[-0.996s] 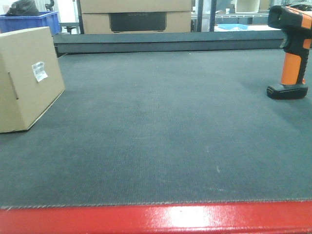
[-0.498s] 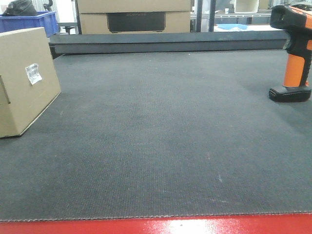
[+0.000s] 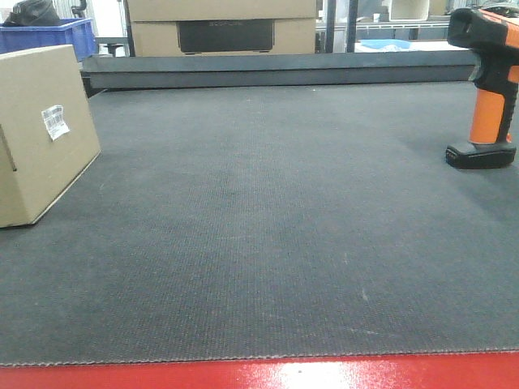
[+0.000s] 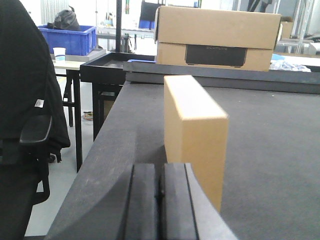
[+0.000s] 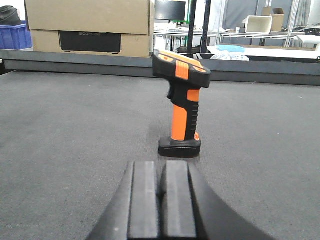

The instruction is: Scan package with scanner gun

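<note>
Dark matting (image 3: 259, 227) is spread beneath; the package (image 4: 192, 130) is stood ahead and right of the left claw (image 4: 160, 200), the scanner gun (image 5: 181, 107) upright straight ahead of the right claw (image 5: 161, 205), both claws pressed together on nothing. Pickup is judged not begun: the right claw must be parted and advanced around the orange handle (image 5: 179, 120). Since a second ago, only the front framing is shifted slightly.

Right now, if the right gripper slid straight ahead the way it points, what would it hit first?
Most likely the scanner gun: it stands upright on the mat almost dead ahead of the right gripper, whose jaws are shut. Nothing lies between them; the gap is hard to judge.
</note>
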Controlling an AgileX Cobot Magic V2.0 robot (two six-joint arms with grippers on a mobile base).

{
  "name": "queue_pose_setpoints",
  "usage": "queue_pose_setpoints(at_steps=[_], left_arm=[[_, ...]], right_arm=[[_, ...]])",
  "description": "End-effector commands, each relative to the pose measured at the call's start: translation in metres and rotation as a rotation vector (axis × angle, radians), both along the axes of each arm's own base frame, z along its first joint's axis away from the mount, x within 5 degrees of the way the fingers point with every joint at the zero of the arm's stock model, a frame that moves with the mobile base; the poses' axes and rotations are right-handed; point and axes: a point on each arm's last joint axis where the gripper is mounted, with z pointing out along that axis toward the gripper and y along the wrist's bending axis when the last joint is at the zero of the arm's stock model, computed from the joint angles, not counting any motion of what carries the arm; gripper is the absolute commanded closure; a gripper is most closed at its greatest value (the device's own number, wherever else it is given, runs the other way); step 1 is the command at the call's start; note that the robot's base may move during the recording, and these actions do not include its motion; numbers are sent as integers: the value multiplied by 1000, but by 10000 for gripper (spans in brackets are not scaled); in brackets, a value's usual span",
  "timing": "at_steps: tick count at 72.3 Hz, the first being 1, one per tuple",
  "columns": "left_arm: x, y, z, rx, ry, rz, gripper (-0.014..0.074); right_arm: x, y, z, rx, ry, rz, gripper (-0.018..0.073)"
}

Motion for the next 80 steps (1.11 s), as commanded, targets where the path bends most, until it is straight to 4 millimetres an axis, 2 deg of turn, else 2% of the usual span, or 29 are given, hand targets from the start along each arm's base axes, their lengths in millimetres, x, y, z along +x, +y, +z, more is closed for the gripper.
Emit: queue_pose_setpoints(at_steps=[1, 11, 22, 41, 48, 54, 68, 80], left_arm=[[-3, 0, 22, -6, 65, 2, 707], [6, 0, 58, -27, 252, 2, 707], [25, -2, 76, -84, 552, -18, 707], [68, -3, 95, -134, 578, -38, 707], [96, -4, 103, -163, 702, -49, 707], [128, -3, 108, -169, 781, -47, 707], [204, -1, 136, -204, 824, -19, 707], [249, -11, 155, -123, 855, 7, 707]], right_arm=[[0, 0, 1, -6, -17, -2, 727], [0, 0, 1, -6, -17, -2, 727], [0, 0, 1, -6, -17, -2, 727], [0, 0, 1, -6, -17, -2, 727], [0, 0, 1, -6, -17, -2, 727], [0, 0, 1, -6, -17, -2, 727], [0, 0, 1, -6, -17, -2, 727], [0, 0, 1, -6, -17, -2, 727]])
